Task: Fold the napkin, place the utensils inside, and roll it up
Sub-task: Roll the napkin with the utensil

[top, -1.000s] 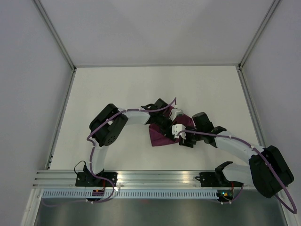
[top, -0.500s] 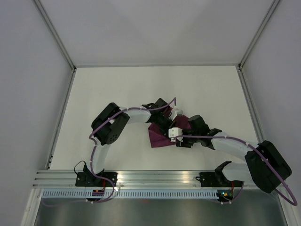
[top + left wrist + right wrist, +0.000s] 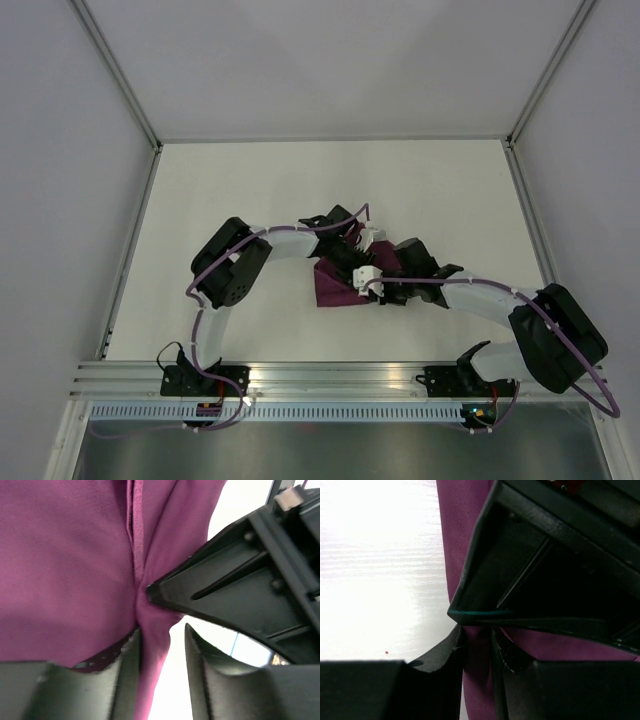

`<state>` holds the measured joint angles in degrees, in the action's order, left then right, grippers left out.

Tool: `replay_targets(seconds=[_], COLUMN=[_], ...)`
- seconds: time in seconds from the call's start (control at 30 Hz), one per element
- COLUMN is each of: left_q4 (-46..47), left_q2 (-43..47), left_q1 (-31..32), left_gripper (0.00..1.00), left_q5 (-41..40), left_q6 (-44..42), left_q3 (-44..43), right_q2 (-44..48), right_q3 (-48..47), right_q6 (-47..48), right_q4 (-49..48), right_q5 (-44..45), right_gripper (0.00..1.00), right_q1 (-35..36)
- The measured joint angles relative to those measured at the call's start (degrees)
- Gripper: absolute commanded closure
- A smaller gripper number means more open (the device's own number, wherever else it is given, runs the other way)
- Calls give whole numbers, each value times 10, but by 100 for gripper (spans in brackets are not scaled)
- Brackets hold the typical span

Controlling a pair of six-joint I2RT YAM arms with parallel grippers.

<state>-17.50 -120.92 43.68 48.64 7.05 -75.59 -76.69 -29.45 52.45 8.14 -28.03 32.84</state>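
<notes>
on the white table [image 3: 250,190], right claw [image 3: 476,632] pinches the napkin [image 3: 332,285]; left claw [image 3: 162,630] sits half-parted around it.

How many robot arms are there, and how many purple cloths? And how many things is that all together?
Robot arms: 2, the left arm and the right arm
Purple cloths: 1, the napkin
Total: 3
</notes>
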Motion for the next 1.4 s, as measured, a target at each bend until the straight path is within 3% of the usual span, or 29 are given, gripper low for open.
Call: replay_targets(seconds=[0.33, 0.53, 0.8, 1.07, 1.2, 1.4], left_q4=[36, 103, 220, 310, 345, 369], left_q2=[67, 169, 331, 380, 348, 263], left_q1=[-31, -58, -47, 113, 187, 231], left_gripper=[48, 48, 46, 42, 40, 39], left_q5=[-94, -189, -302, -450, -505, -541], left_q6=[62, 108, 115, -35, -122, -218], left_q3=[36, 125, 262, 340, 341, 330], right_q2=[-82, -176, -293, -366, -390, -413], right_q3=[-88, -182, -297, -347, -358, -368], right_q6=[33, 78, 136, 156, 156, 155], right_q4=[103, 218, 376, 492, 535, 573], right_q5=[-80, -155, -222, -261, -268, -268], right_gripper=[86, 86, 86, 86, 85, 86], right_q1=[-57, -118, -152, -172, -176, -177])
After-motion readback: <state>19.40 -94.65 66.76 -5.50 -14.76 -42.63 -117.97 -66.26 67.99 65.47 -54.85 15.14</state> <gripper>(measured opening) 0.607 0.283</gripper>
